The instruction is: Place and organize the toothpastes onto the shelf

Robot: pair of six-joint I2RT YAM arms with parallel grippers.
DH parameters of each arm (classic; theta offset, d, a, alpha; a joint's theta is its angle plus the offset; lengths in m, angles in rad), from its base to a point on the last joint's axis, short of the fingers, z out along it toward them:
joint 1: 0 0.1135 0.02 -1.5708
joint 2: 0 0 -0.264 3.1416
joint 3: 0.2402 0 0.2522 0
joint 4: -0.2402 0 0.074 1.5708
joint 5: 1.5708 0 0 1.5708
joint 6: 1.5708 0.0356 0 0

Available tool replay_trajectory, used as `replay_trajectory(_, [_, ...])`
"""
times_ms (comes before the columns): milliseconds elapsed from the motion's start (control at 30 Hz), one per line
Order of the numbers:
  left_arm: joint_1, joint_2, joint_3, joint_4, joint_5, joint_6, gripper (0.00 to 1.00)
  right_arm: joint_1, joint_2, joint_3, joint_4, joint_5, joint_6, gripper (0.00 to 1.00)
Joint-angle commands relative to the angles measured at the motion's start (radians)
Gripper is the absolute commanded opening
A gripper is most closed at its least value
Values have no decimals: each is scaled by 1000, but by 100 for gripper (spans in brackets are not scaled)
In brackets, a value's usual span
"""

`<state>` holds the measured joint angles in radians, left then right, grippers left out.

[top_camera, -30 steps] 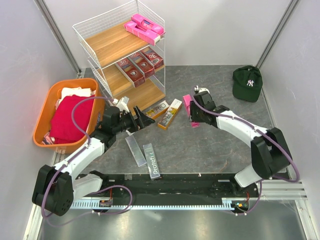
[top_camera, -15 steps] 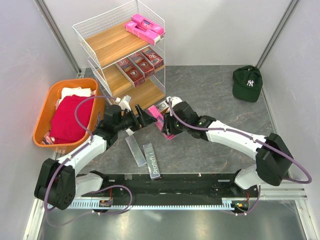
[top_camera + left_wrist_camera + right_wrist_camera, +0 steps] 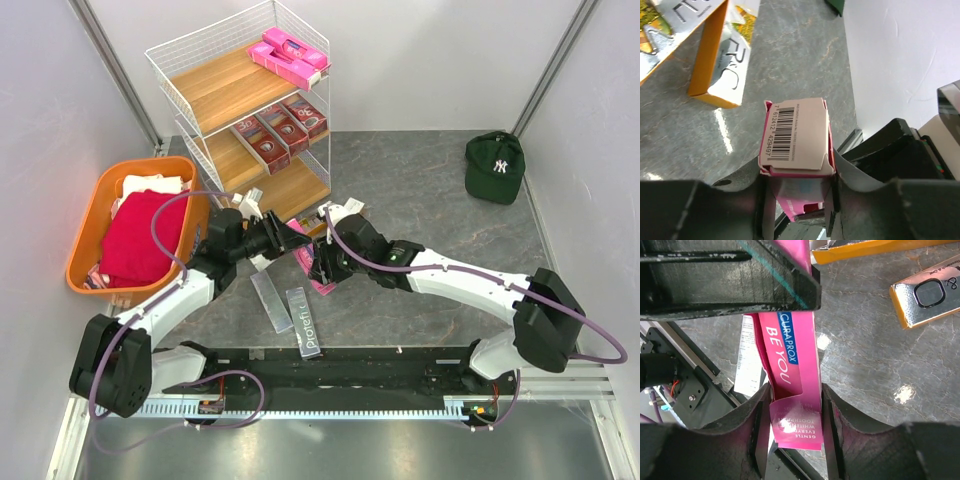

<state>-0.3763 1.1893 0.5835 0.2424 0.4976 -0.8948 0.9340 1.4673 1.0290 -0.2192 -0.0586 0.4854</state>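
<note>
Both arms meet over the middle of the desk [image 3: 430,205], just in front of the shelf [image 3: 215,88], with one pink toothpaste box [image 3: 308,262] between them. The right end effector [image 3: 322,265] is clamped on this box: in the right wrist view its fingers [image 3: 757,430] press against the long edges of the box [image 3: 792,355], whose face reads "BE YOU". The left end effector [image 3: 290,240] comes in from the opposite end. In the left wrist view its fingers [image 3: 760,210] sit tight against both sides of the box [image 3: 795,132], closed on it, with the barcoded end flap facing the camera. The box is held off the desk, tilted.

On the shelf, more pink boxes [image 3: 288,55] lie at the back right of the top board, and three dark red boxes [image 3: 280,125] lie side by side on the middle board. Two silver-grey boxes [image 3: 272,298] lie flat on the desk in front of the held box (the nearer one shows lettering). A gold box [image 3: 720,55] lies on the desk just beyond the held one.
</note>
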Motion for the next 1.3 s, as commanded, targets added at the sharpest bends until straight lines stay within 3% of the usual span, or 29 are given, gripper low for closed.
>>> replay_trajectory(0, [-3,-11,-5,23,-16,19,24,6,-42,22,89,-7,10,27])
replay_trajectory(267, [46,-88,-24,-28,-50,28,22,2,-61,19,118,-20,33,67])
replay_trajectory(333, [80,-111,-40,-25,-42,20,22,-14,-70,6,155,-76,68,81])
replay_trajectory(467, [160,-181,-82,-6,-5,-4,22,-99,-78,-53,288,-286,206,96])
replay_trajectory(633, [241,-244,-169,93,59,-88,21,-224,-70,-230,700,-551,465,98])
replay_trajectory(700, [270,-261,-204,156,74,-136,21,-236,-44,-273,859,-596,571,98])
replay_trajectory(900, [321,-252,-274,325,137,-262,21,-235,53,-326,1128,-678,775,98])
replay_trajectory(1000, [326,-241,-283,382,148,-292,20,-233,86,-357,1217,-687,834,96])
replay_trajectory(1267, [326,-247,-287,446,167,-332,20,-231,133,-403,1242,-681,832,93])
